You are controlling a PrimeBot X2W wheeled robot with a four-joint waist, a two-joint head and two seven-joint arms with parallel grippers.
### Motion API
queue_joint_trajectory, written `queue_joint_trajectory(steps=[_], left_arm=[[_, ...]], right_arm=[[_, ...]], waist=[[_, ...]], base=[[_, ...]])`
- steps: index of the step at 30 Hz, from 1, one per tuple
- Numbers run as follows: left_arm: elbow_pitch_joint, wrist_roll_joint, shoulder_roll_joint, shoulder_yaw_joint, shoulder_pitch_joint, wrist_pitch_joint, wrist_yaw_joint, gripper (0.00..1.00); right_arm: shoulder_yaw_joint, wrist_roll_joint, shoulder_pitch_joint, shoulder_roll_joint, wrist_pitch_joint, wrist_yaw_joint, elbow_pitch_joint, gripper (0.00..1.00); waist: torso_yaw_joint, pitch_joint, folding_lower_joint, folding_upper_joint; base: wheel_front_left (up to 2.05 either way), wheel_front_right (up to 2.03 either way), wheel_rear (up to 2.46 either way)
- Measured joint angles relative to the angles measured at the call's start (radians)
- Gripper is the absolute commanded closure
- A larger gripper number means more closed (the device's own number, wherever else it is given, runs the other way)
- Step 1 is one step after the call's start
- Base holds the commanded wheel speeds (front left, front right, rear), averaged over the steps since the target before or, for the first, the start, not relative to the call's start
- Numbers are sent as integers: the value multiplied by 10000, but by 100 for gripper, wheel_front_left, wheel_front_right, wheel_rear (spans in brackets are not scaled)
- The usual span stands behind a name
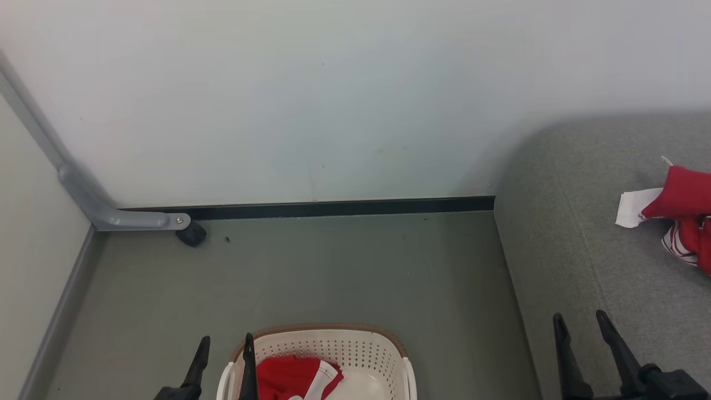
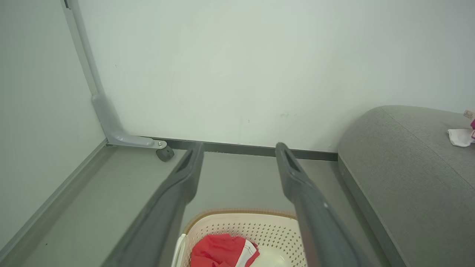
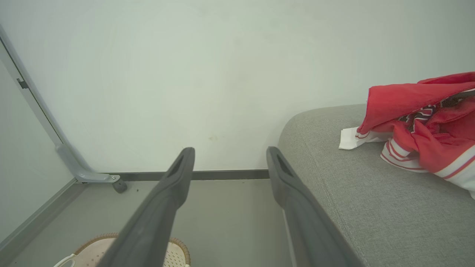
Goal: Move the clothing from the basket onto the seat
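My left gripper (image 1: pixel 228 336), fingers spread wide and empty, hangs at the left rim of the basket (image 1: pixel 333 347). My right gripper (image 1: pixel 579 315), likewise spread, hovers right of the basket over the seat (image 1: pixel 566 250). One red garment (image 1: pixel 289 375) lies inside the basket, with more clothing (image 1: pixel 686 205) on the seat farther right.

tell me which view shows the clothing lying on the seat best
The right wrist view: the clothing lies large and close on the seat, folds and white stripes clear. The head view cuts the clothing at its right edge; the left wrist view catches a small white corner.
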Motion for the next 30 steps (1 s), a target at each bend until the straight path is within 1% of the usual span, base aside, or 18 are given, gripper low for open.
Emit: queue_joint_trajectory(steps=[8,13,16,25,30], left_arm=[[59,54,-35,-73,-131,2,0,0],[416,123,-71,-426,-628,54,0,0],[955,157,-115,-903,-1121,157,0,0],[2516,222,-167,-1845,-2202,548,0,0],[3212,-332,-180,-2385,-2814,665,0,0]], right_arm=[[-79,-61,-9,-199,173,-2,-418,0],[-188,-142,-74,-380,326,-2,-840,0],[-313,-144,-315,-533,437,-2,-1145,0],[-341,-249,-1298,-713,621,2,-1998,0],[-337,-316,-1807,-780,779,13,-2562,0]], waist=[[-20,441,0,0],[-52,922,0,0],[-88,1404,1,0],[-246,2640,2,1],[-398,3361,2,1]], base=[[0,0,0],[0,0,0],[0,0,0],[0,0,0],[0,0,0]])
